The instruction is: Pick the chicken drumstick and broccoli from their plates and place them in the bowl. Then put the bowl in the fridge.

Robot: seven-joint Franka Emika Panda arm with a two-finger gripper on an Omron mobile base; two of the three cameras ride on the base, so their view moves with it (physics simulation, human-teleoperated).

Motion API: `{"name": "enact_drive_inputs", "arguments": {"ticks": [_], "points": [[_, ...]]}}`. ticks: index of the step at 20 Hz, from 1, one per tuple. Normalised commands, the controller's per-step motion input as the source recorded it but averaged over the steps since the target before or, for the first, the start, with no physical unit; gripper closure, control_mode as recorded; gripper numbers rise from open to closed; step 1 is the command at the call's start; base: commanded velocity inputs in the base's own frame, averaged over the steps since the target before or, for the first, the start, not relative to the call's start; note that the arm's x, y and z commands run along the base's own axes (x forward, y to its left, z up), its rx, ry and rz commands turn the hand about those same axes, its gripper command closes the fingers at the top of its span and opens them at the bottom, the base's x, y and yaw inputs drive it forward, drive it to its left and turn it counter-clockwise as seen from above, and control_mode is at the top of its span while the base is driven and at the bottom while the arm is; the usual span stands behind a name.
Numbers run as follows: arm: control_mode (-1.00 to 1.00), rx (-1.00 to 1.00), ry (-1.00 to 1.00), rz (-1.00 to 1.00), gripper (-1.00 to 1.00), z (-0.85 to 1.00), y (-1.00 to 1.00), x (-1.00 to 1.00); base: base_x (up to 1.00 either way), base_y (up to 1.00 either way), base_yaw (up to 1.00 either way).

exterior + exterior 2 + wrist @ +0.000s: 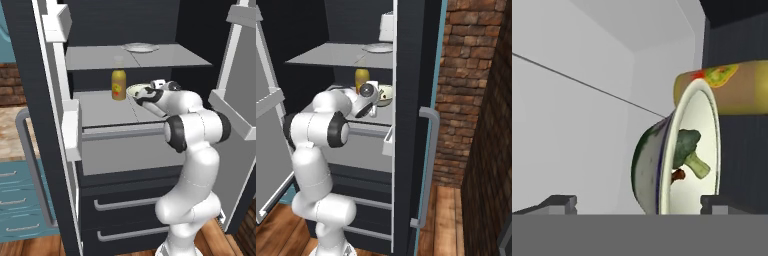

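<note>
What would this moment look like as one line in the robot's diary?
place: fridge open | bowl: on middle shelf beside yellow bottle | inside: broccoli, chicken drumstick | hand: open, at bowl

Both base cams sit behind the arm – left and right – sharing the open fridge [125, 30]; hand cam's rolled sideways, close on the bowl [677, 160].

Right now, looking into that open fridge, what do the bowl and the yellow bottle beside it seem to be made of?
The bowl looks like glazed ceramic: smooth pale inside, thick rim, dark green mottling outside. The bottle looks like smooth amber-yellow plastic or glass with a printed label; the rendering leaves that open.
</note>
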Motion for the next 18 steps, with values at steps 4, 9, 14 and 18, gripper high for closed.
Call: {"name": "enact_drive_inputs", "arguments": {"ticks": [4, 9, 14, 18], "points": [[-1.0, 0.0, 0.0, 0.0, -1.0, 0.37, 0.03, -0.36, 0.0, 0.0, 0.0], [-1.0, 0.0, 0.0, 0.0, -1.0, 0.32, 0.03, -0.41, 0.0, 0.0, 0.0], [-1.0, 0.0, 0.0, 0.0, -1.0, 0.18, 0.09, -0.53, 0.0, 0.0, 0.0], [-1.0, 0.0, 0.01, 0.05, -1.0, 0.28, 0.12, -0.54, 0.0, 0.0, 0.0]]}}
